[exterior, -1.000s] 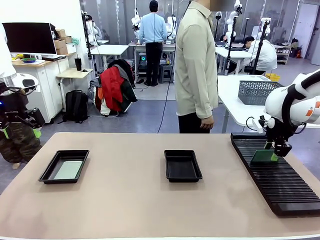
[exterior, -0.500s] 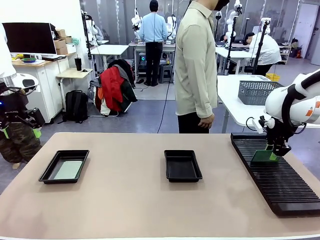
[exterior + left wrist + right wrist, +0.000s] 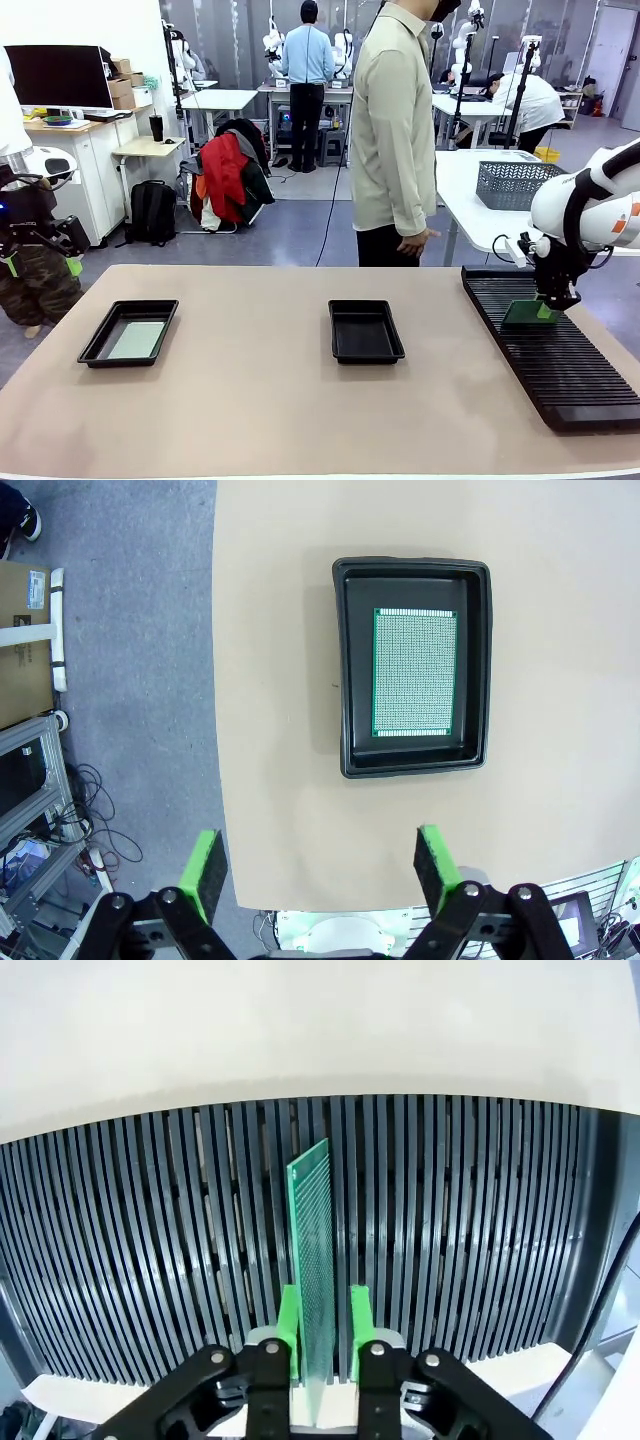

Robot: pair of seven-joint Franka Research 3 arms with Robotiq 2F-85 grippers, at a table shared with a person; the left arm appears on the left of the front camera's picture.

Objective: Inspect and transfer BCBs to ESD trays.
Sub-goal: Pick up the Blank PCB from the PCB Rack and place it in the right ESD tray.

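Right wrist view shows you the right end effector [image 3: 325, 1305] with its green pads close on either side of 1 upright BCB [image 3: 315, 1230] standing in the slotted rack [image 3: 480, 1210]. The pads do not pinch it yet. Against a second ago, this end effector has stayed in place, and the board keeps its slot. The left end effector [image 3: 320, 865] stays released, hovering to the side of the left ESD tray [image 3: 345, 680], where 1 flat BCB [image 3: 414, 672] lies.
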